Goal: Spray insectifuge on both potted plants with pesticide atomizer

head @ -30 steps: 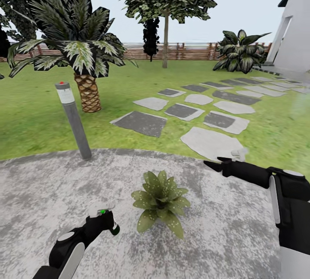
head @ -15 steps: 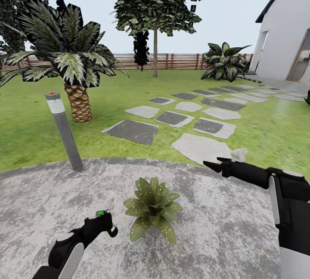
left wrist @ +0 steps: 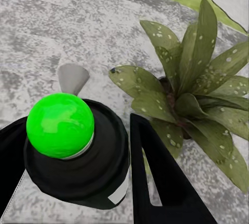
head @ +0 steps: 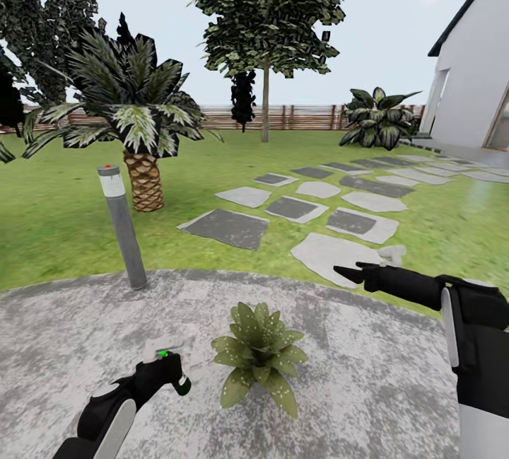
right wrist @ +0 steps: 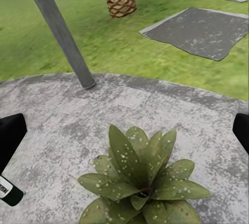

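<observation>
The left end effector [head: 170, 373] is pinching the pesticide atomizer [left wrist: 78, 154] just beside the potted plant [head: 259, 355], whose leaves are carrying white insectifuge [left wrist: 226, 59] specks. The right end effector [head: 353, 271] is hanging spread apart over the stone patio [head: 382, 374].

We see a potted plant [head: 259, 358] with white-specked leaves low on the round stone patio [head: 367, 388], with the grey post [head: 123, 227] beyond it at the patio's edge. Just beside the plant, our left gripper [head: 172, 373] clasps the pesticide atomizer [head: 178, 375]. Our right gripper [head: 351, 273] hangs over the patio's far rim, past the plant, near the stepping stones [head: 332, 253].
</observation>
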{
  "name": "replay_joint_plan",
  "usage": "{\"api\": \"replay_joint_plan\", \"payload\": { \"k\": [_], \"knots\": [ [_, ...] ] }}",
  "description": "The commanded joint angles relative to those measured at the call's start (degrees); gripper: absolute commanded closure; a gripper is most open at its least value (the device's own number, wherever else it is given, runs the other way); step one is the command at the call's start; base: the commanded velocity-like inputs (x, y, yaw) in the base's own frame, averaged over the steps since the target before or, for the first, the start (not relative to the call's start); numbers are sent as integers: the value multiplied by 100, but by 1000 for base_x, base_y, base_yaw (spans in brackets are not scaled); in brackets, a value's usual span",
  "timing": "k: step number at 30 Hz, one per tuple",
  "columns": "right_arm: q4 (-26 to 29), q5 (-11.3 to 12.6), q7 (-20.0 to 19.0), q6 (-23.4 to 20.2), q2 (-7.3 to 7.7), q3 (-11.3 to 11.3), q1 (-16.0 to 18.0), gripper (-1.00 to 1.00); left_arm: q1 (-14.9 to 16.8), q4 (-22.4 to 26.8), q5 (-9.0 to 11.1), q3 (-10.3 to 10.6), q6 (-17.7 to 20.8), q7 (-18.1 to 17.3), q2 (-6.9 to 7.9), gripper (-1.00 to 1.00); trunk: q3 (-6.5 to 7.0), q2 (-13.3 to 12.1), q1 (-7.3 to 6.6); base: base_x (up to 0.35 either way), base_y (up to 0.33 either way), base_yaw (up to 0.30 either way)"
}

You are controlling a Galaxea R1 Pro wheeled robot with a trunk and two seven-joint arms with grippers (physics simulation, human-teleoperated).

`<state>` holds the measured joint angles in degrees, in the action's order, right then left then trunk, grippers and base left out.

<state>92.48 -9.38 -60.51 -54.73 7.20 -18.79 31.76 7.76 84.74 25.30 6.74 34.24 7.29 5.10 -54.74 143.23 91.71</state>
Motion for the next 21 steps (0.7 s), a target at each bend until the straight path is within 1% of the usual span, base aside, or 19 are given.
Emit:
{"api": "replay_joint_plan", "payload": {
  "k": [1,7,8,9,10,11,12,14,16,18,19,21],
  "knots": [
    [7,-68,-58,-31,-12,-6,2,-100,6,-7,54,13,18,62,-10,100,17,1,-4,0,0,284],
    [7,-83,-50,-44,-23,-7,-1,-100,21,-120,38,7,21,94,-44,100,125,-232,-132,0,0,292],
    [7,-87,-46,-45,-32,-2,-4,-100,22,-128,41,10,21,144,-51,100,143,-272,-154,0,0,294],
    [0,-104,-10,-104,-53,17,6,-100,-78,-155,65,13,-5,329,-53,100,161,-313,-176,0,0,262],
    [-1,-106,36,-327,-85,92,42,-100,-171,-158,122,12,-21,372,-47,100,179,-353,-197,0,0,262],
    [-1,-108,52,-403,-106,159,50,-100,-191,-160,136,12,-25,384,-45,100,197,-393,-219,0,0,266],
    [-1,-114,132,-507,-154,357,60,-100,-223,-165,162,0,-34,401,-38,100,215,-433,-241,0,0,277],
    [0,-121,507,-527,-255,809,37,-100,-266,-174,191,-112,-50,421,-51,100,251,-513,-285,0,0,286],
    [2,-123,791,-527,-293,1027,26,-100,-287,-181,205,-181,-102,427,-62,100,287,-593,-329,0,0,290],
    [5,-120,986,-527,-317,1145,15,-100,-306,-184,212,-220,-164,435,-100,100,323,-674,-373,0,0,293],
    [6,-118,1087,-527,-329,1200,5,-100,-315,-162,222,-243,-198,630,-189,100,341,-714,-395,0,0,292],
    [6,-117,1105,-527,-331,1210,1,-100,-317,-148,230,-245,-207,755,-209,100,377,-794,-439,0,0,292]
  ]
}}
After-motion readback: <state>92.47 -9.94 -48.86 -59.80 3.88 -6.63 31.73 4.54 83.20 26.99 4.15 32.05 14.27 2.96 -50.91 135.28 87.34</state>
